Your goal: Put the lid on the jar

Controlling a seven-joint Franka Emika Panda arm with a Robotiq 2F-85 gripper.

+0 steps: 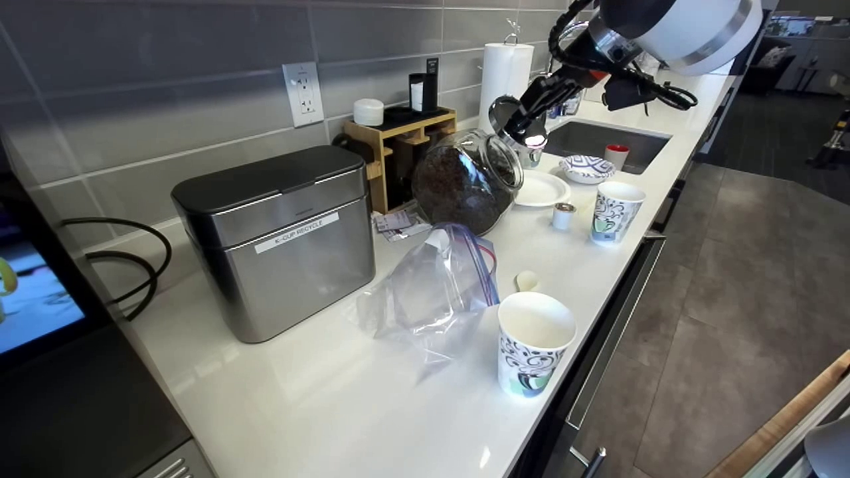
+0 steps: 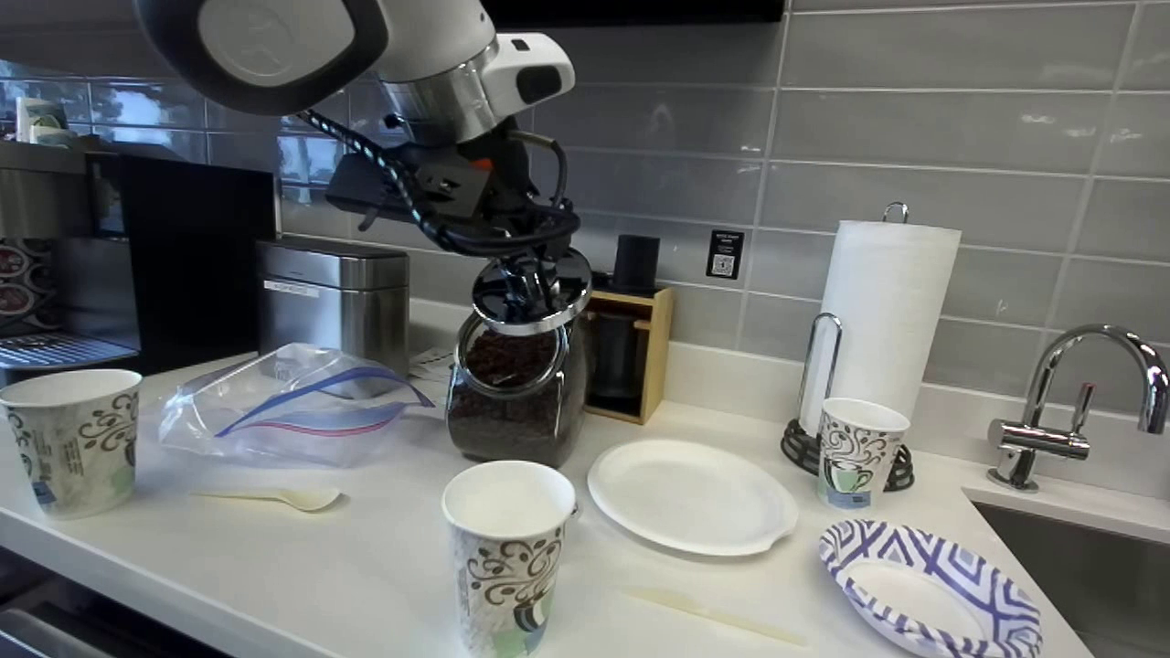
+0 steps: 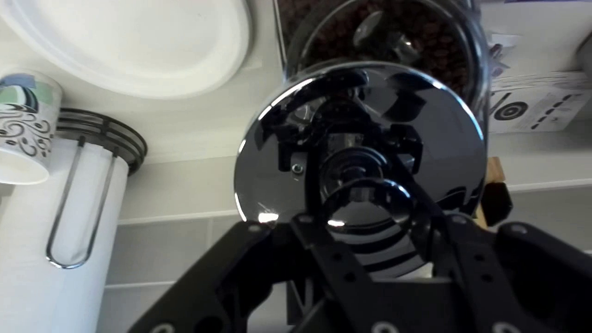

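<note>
One black gripper point(image 3: 367, 208) pinches the round knob point(image 3: 365, 203) of a shiny lid point(image 3: 439, 125), its fingers point(image 3: 317, 238) set on either side, as we see in the wrist view. The lid is tilted and hangs at the upper edge of the mouth of the jar point(image 2: 516, 425); from these angles we are unable to say whether the two rims touch. The jar, a wide glassy vessel, stands on the white counter point(image 2: 366, 567), and through its slanted mouth we see dark brown beans point(image 3: 434, 51).

Just beside the jar, in both exterior views, we find a wooden organizer point(image 2: 654, 366). On one side of the jar lies a clear zip bag point(image 2: 302, 420), with a steel bin point(image 1: 299, 265) near it, labelled "K-CUP RECYCLE". On the other side a white plate point(image 2: 690, 498) lies flat, a small pod point(image 1: 562, 216) near it. Three patterned paper cups point(image 2: 510, 562) stand upright, well apart from each other.

Farther out, we see a pale spoon point(image 2: 306, 498) near the bag, an upright roll of paper towels point(image 2: 882, 320), and a blue-and-white bowl point(image 2: 941, 585) beside the sink point(image 1: 574, 139).
</note>
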